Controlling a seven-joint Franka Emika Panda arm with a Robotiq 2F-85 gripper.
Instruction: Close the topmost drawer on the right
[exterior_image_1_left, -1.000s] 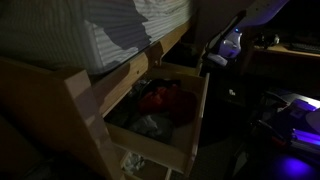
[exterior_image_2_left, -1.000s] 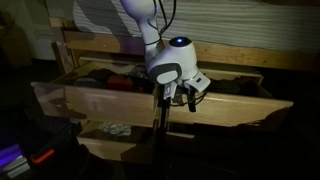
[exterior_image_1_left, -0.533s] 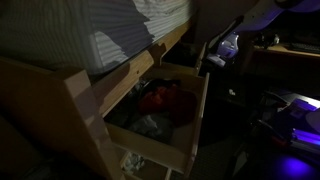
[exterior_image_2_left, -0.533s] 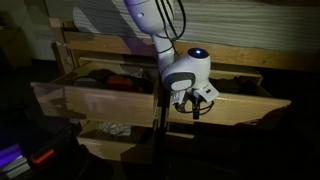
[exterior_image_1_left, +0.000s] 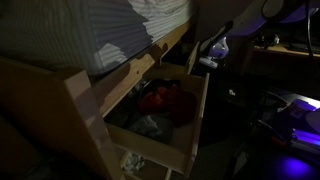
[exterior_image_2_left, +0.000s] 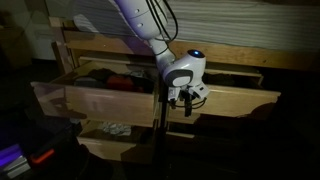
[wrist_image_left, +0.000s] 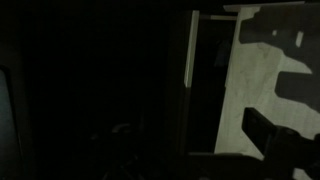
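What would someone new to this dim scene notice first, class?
The white robot arm stands out, with its claw at the pale front board of the topmost drawer, which is pulled open. Beside it, another open drawer holds something red, below a striped fabric.

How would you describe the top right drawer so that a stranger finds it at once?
Under the striped mattress runs a wooden bed frame. The topmost drawer is the upper pull-out with the gripper at its front, not its neighbour holding red cloth.
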